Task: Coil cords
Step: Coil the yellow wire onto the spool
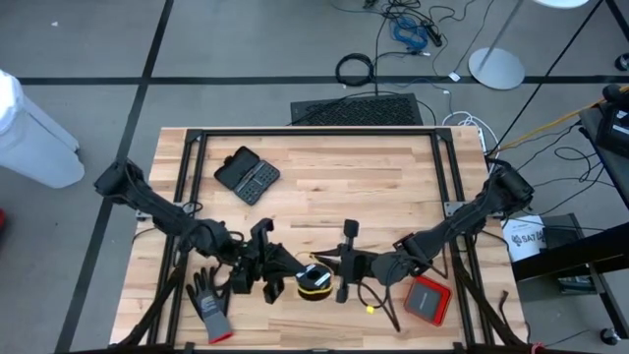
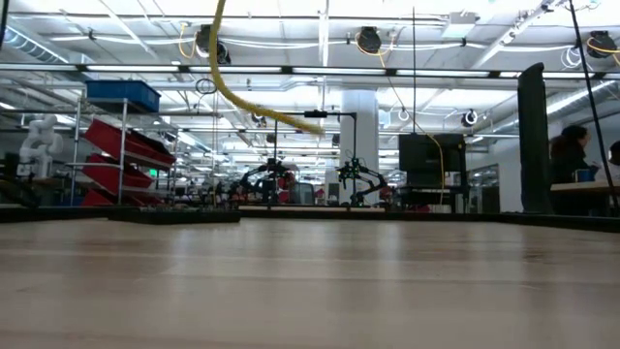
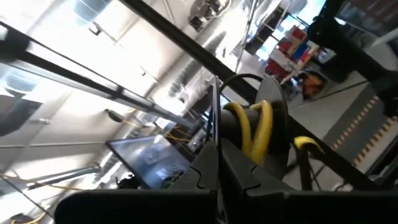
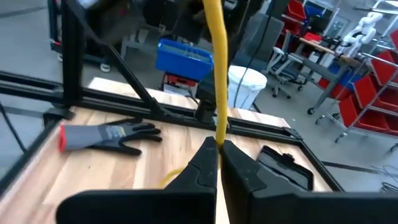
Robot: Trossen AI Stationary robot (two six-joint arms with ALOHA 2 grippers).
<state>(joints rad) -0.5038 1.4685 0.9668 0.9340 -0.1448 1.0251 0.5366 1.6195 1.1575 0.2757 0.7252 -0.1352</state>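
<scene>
Coiling in progress: yellow cord point(image 1: 314, 282) sits low centre of the high view on a spool held above the table point(image 1: 324, 187).
Left gripper point(image 1: 283, 264) and right gripper point(image 1: 332, 264) flank it, jaws fully closed, the left gripping the spool's rim, the right pinching cord. Next move likely calls for laying another loop without slack.

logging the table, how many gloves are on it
1: the grey glove with a red cuff lies flat near the table's front left corner, beside the left arm. Another could be hidden under the arms.

Left gripper point(image 3: 217, 163) fingers pressed together, tilted up at the ceiling, yellow cord point(image 3: 252, 127) looping just beyond them.
</scene>
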